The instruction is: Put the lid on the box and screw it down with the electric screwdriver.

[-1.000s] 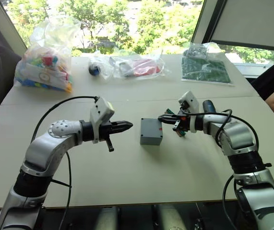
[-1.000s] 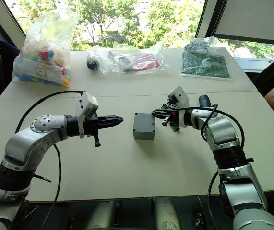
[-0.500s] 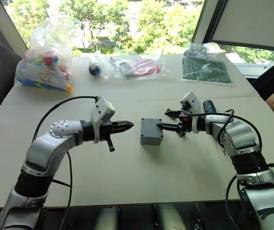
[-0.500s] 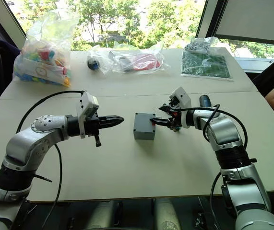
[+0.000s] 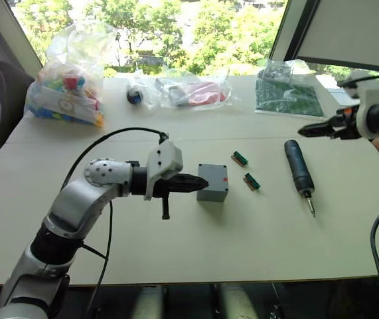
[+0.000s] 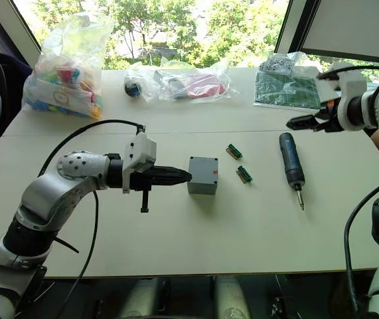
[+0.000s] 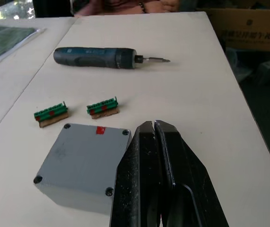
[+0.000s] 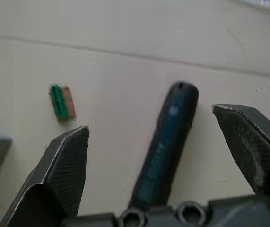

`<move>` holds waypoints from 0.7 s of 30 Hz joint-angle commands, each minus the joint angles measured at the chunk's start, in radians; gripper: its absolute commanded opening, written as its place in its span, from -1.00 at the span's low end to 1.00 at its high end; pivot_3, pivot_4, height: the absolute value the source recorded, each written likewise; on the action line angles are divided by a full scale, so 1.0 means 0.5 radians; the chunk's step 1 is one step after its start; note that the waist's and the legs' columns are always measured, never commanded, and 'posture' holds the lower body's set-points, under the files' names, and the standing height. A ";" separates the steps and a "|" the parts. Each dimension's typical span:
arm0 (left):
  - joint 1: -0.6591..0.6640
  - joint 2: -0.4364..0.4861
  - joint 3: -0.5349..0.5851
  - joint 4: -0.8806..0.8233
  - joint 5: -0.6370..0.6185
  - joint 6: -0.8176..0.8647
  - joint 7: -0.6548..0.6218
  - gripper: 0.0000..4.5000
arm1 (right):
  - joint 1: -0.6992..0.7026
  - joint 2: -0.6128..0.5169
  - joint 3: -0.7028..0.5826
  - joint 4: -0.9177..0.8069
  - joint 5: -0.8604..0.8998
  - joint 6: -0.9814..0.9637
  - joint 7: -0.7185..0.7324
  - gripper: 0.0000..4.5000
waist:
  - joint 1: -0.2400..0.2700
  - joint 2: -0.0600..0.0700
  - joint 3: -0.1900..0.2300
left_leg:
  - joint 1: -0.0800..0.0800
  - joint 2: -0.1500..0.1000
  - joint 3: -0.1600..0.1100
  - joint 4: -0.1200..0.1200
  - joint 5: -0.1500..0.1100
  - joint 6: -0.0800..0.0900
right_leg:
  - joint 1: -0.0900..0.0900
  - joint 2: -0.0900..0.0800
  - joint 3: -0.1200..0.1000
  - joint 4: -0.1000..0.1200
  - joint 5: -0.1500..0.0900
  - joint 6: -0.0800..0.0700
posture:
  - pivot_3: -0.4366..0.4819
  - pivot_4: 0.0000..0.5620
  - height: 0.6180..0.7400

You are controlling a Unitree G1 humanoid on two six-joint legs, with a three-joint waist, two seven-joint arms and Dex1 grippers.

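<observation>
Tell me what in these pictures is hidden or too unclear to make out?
- Box: in the left wrist view the left gripper, jaws shut, covers its near corner.
- Electric screwdriver: its tip end is cut off behind the right gripper in the right wrist view.
- Clear bags at the table's far edge: contents too small to identify in the eye views.

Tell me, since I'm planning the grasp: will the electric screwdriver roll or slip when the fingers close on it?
The electric screwdriver lies flat, a rigid-looking cylinder, so a sideways nudge would probably roll it. Its smooth dark body may slip unless gripped across the middle. The open right gripper is still above its barrel. The thin bit looks like the delicate end.
</observation>
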 commanded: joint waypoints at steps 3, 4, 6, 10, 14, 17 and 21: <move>0.015 -0.003 -0.070 -0.087 0.082 -0.071 -0.007 -1.00 | -0.186 0.051 0.241 0.273 -0.188 -0.035 0.334 0.98 | -0.029 0.001 0.000 | 0.000 0.000 -0.002 -0.001 0.000 0.000 | -0.001 0.001 -0.001 0.001 0.001 0.003 | -0.05 -0.47 1.00; 0.035 -0.003 -0.072 -0.105 0.085 -0.066 0.000 -1.00 | -0.204 0.093 0.276 0.352 -0.233 -0.073 0.356 0.98 | -0.037 0.001 0.000 | 0.000 0.000 -0.001 -0.001 0.000 0.000 | -0.001 0.000 -0.001 0.001 0.002 0.003 | -0.05 -0.47 1.00; 0.086 -0.002 -0.052 -0.153 0.077 -0.040 0.037 -1.00 | -0.245 0.191 0.323 0.520 -0.321 -0.158 0.369 0.98 | -0.047 0.001 0.000 | 0.001 0.000 -0.001 -0.001 0.000 0.000 | -0.001 0.000 -0.001 0.001 0.002 0.003 | -0.05 -0.47 1.00; 0.147 -0.012 -0.013 -0.213 0.046 0.016 0.105 -1.00 | -0.306 0.357 0.340 0.801 -0.459 -0.346 0.375 0.98 | -0.040 0.002 0.000 | 0.001 0.000 -0.002 -0.001 0.000 0.000 | -0.001 0.001 -0.001 0.003 0.002 0.003 | -0.05 -0.47 1.00; 0.181 -0.012 0.010 -0.233 0.041 0.057 0.161 -1.00 | -0.365 0.506 0.289 1.043 -0.546 -0.484 0.317 0.98 | -0.039 0.002 0.000 | 0.001 0.000 -0.002 0.000 0.000 0.000 | -0.001 0.001 0.000 0.003 0.002 0.003 | -0.05 -0.47 1.00; 0.236 -0.005 0.040 -0.272 0.028 0.095 0.208 -1.00 | -0.374 0.586 0.279 1.164 -0.618 -0.592 0.284 0.98 | -0.038 0.002 0.000 | 0.001 0.000 -0.002 0.000 0.000 0.000 | -0.001 0.001 -0.001 0.003 0.002 0.003 | -0.05 -0.47 1.00; 0.261 -0.016 0.063 -0.305 0.019 0.136 0.254 -1.00 | -0.377 0.644 0.259 1.264 -0.701 -0.662 0.289 0.80 | -0.036 0.002 0.000 | 0.000 0.000 -0.003 0.000 0.000 0.000 | -0.001 0.001 -0.001 0.004 0.002 0.003 | -0.05 -0.47 1.00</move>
